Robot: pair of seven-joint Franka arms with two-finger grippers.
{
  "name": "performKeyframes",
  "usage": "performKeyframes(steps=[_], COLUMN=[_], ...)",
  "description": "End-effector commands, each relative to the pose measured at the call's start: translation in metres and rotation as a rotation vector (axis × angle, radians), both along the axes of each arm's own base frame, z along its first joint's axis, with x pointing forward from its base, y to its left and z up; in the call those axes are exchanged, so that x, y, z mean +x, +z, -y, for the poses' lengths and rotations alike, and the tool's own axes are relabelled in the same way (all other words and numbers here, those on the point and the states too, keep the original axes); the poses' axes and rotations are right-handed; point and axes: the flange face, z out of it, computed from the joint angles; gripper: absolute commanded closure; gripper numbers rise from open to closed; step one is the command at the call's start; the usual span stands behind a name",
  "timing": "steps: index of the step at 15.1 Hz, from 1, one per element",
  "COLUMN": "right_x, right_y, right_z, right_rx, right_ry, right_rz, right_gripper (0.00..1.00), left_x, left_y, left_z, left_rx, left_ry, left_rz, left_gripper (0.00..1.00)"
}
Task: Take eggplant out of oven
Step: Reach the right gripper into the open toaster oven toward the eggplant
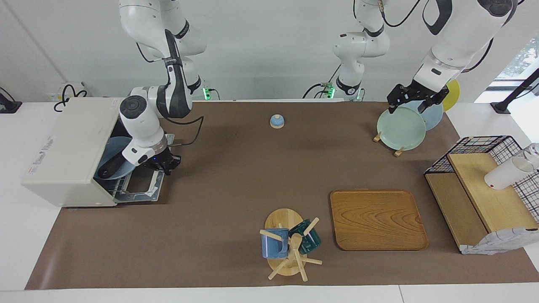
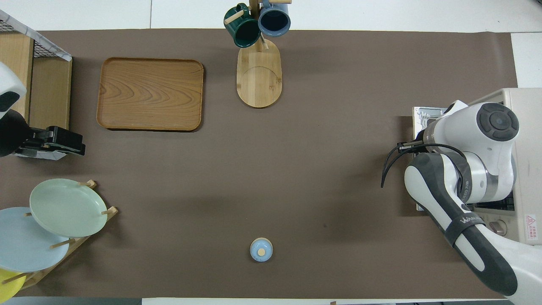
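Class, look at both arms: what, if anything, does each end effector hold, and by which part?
The right end effector is shut on the oven door at its handle edge. The left end effector hangs open over the plates, holding nothing.
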Motion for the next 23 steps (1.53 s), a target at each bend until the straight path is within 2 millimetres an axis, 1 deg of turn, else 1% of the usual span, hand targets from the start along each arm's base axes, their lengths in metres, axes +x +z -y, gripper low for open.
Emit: performKeyframes(steps=[1,3,4,5,6,7,8,9,10,11,12,13,15,16,17,20,21,22,23], right_x=[0.0,0.001,0.002,0.005,0.007,0.01,0.011,0.009,0.006,0.003,0.001,0.0,-0.002,-0.003,-0.006,-0.013,-0.016,-0.019,-0.02], right_y=[-0.003,0.0,0.005,0.015,0.03,0.048,0.062,0.074,0.08,0.082,0.081,0.078,0.079,0.079,0.073,0.065,0.063,0.061,0.058], right_z=[-0.016,-0.039,-0.043,-0.043,-0.035,-0.024,-0.01,0.0,0.01,0.025,0.035,0.038,0.04,0.045,0.056,0.065,0.074,0.078,0.078], right_rx=[0.005,0.021,0.024,0.026,0.026,0.027,0.029,0.031,0.032,0.027,0.024,0.025,0.023,0.025,0.028,0.031,0.034,0.035,0.034], right_ry=[-0.027,-0.01,-0.004,0.002,-0.006,-0.002,0.003,-0.009,-0.024,-0.044,-0.052,-0.057,-0.044,-0.028,-0.025,0.009,0.017,0.017,0.019], right_rz=[0.003,0.006,0.006,0.008,-0.007,-0.027,-0.048,-0.058,-0.065,-0.078,-0.087,-0.087,-0.1,-0.094,-0.102,-0.076,-0.079,-0.08,-0.068], right_gripper=[1.0,1.0,1.0,1.0,1.0,0.94,0.8,0.72,0.65,0.61,0.51,0.43,0.42,0.42,0.42,0.46,0.48,0.5,0.52], left_x=[-0.001,-0.001,-0.001,-0.001,-0.001,-0.001,-0.001,-0.001,-0.001,-0.001,-0.001,-0.001,-0.001,-0.001,-0.001,-0.001,-0.001,-0.001,-0.001], left_y=[0.003,0.003,0.003,0.003,0.003,0.003,0.003,0.003,0.003,0.003,0.003,0.003,0.004,0.003,0.003,0.003,0.003,0.003,0.003], left_z=[-0.002,-0.002,-0.002,-0.002,-0.002,-0.002,-0.002,-0.002,-0.002,-0.002,-0.002,-0.002,-0.002,-0.002,-0.002,-0.002,-0.002,-0.002,-0.002], left_rx=[-0.007,-0.007,-0.007,-0.007,-0.007,-0.007,-0.007,-0.007,-0.007,-0.007,-0.007,-0.007,-0.007,-0.007,-0.007,-0.007,-0.007,-0.007,-0.007], left_ry=[0.007,0.007,0.007,0.007,0.007,0.007,0.007,0.007,0.007,0.007,0.007,0.007,0.007,0.007,0.007,0.007,0.007,0.007,0.007], left_rz=[-0.007,-0.008,-0.007,-0.008,-0.007,-0.007,-0.008,-0.007,-0.007,-0.007,-0.008,-0.008,-0.005,-0.008,-0.007,-0.008,-0.007,-0.007,-0.007], left_gripper=[0.0,0.0,0.0,0.0,0.0,0.0,0.0,0.0,0.0,0.0,0.0,0.0,0.0,0.0,0.0,0.0,0.0,0.0,0.0])
